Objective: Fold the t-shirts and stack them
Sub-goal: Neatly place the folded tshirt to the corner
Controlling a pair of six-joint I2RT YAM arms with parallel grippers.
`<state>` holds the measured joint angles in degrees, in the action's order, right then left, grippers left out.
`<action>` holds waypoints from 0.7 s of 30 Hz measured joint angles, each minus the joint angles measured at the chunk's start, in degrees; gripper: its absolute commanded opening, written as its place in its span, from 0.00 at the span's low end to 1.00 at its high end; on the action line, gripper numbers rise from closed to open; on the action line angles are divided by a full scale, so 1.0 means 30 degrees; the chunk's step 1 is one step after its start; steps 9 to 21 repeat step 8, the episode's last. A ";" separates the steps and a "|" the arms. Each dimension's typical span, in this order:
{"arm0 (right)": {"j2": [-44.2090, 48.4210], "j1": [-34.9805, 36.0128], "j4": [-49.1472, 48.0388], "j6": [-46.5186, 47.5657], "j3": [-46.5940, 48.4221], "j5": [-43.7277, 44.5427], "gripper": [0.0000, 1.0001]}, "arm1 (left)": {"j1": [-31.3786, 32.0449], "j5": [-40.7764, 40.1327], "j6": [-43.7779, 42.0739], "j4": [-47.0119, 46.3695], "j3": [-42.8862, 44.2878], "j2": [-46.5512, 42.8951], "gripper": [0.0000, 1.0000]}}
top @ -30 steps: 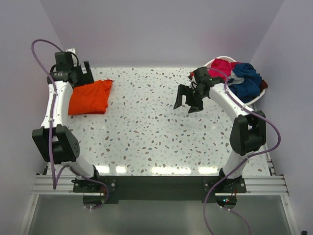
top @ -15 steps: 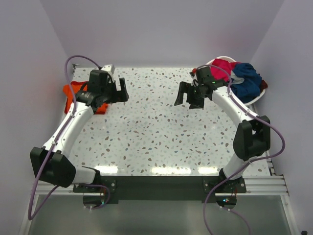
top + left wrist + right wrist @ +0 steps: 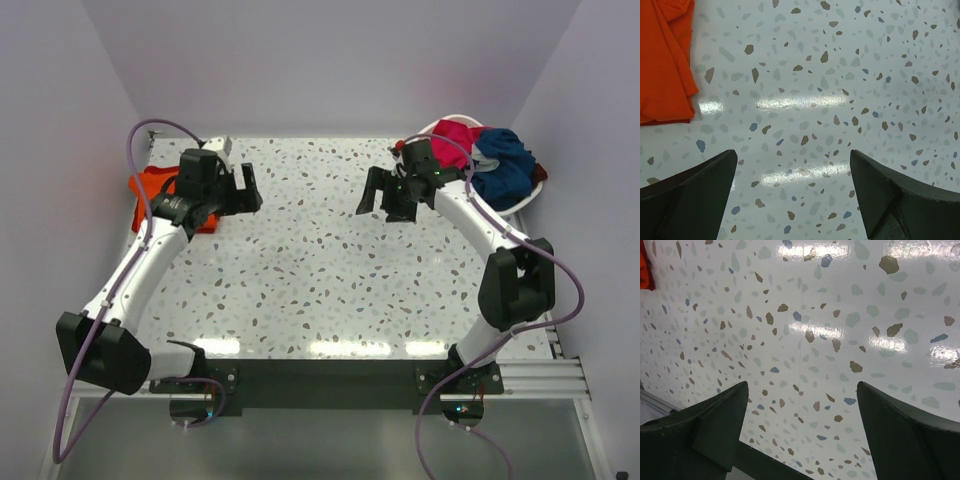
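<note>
A folded bright orange t-shirt [image 3: 155, 188] lies at the far left of the table, partly hidden by my left arm; it also shows in the left wrist view [image 3: 662, 60] and as a sliver in the right wrist view [image 3: 645, 270]. My left gripper [image 3: 244, 189] is open and empty just right of it, over bare table [image 3: 792, 152]. My right gripper [image 3: 381, 198] is open and empty over the table [image 3: 802, 385], left of the white basket [image 3: 535, 190], which holds a magenta t-shirt [image 3: 455, 135] and a navy t-shirt [image 3: 505, 160].
The speckled terrazzo table [image 3: 320, 270] spans the view. Lilac walls close in on three sides. The basket stands at the back right corner. Purple cables loop from both arms.
My left arm swung off the orange shirt and out over the table, then stayed about there. My right gripper has held nearly still.
</note>
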<state>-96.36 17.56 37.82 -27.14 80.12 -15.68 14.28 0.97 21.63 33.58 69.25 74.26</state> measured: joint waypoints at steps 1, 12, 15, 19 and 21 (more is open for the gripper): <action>0.0000 0.0000 0.0007 0.0000 0.0000 0.0015 0.93 | 0.0000 0.0007 -0.0029 -0.0022 0.0000 0.0000 1.00; 0.0036 0.0000 0.0007 0.0029 0.0000 0.0124 0.93 | 0.0000 0.0007 -0.0073 -0.0117 -0.0117 -0.0131 1.00; 0.0036 0.0000 0.0007 0.0029 0.0000 0.0124 0.93 | 0.0000 0.0007 -0.0073 -0.0117 -0.0117 -0.0131 1.00; 0.0036 0.0000 0.0007 0.0029 0.0000 0.0124 0.93 | 0.0000 0.0007 -0.0073 -0.0117 -0.0117 -0.0131 1.00; 0.0036 0.0000 0.0007 0.0029 0.0000 0.0124 0.93 | 0.0000 0.0007 -0.0073 -0.0117 -0.0117 -0.0131 1.00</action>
